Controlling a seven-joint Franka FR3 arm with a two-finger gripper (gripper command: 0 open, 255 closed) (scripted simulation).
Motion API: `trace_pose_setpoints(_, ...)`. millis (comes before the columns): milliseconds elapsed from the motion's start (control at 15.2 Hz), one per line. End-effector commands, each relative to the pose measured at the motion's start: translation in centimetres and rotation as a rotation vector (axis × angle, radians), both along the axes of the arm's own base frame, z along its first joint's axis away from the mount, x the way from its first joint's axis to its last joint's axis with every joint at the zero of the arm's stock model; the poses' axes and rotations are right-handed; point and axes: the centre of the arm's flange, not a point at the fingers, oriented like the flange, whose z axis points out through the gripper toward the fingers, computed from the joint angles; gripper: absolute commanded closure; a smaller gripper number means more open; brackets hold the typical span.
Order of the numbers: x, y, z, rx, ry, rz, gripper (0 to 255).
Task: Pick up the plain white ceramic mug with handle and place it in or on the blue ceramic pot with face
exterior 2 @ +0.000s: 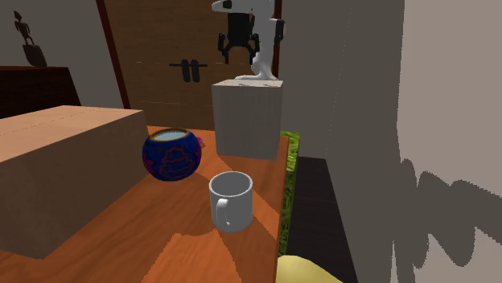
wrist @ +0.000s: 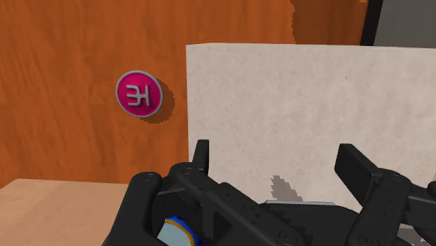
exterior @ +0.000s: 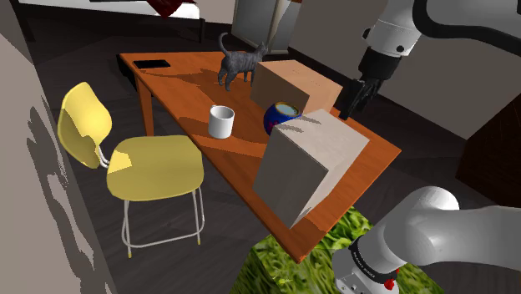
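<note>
mug (exterior: 221,122) upright on the orange-brown table (exterior: 179,88), white, opening up, not held. in the shoulder view near the table's middle, to the left of the blue pot (exterior: 282,118) and apart from it, with bare wood between. in the second exterior view closer to the camera than the blue pot and on its right, handle turned toward the camera. blue pot round and dark, with a red line drawing on the side and a pale rim, upright just beside a tall pale box (exterior: 309,163). behind it in the shoulder view a brown cardboard box (exterior: 292,82), and farther back a grey cat figure (exterior: 240,63) standing on the table. flat black thing (exterior: 153,64) near the far corner, too small to name surely. yellow chair (exterior: 146,163) at the table's left side in the shoulder view.

gripper (exterior: 351,98) high in the air, above the pale box, well apart from the mug. jaws apart, with nothing between them, clear in the wrist view and also in the second exterior view. below the gripper in the wrist view the top of the pale box, and beside that box a small pink round disc (wrist: 140,93) flat on the wood. small part of the blue pot's rim just under the gripper's body. green grass-like pattern on the stand (exterior: 292,259) at the table's near edge.
</note>
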Motion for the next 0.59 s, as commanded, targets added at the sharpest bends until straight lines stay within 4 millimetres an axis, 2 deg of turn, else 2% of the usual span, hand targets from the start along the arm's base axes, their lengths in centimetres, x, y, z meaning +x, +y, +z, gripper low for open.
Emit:
trace_pose_setpoints(0, 0.0, 0.0, 0.0, 0.0, 0.0, 0.0, 0)
trace_pose_setpoints(528, 9.3, 1.4, -4.9, 0.009, 0.003, 0.003, 0)
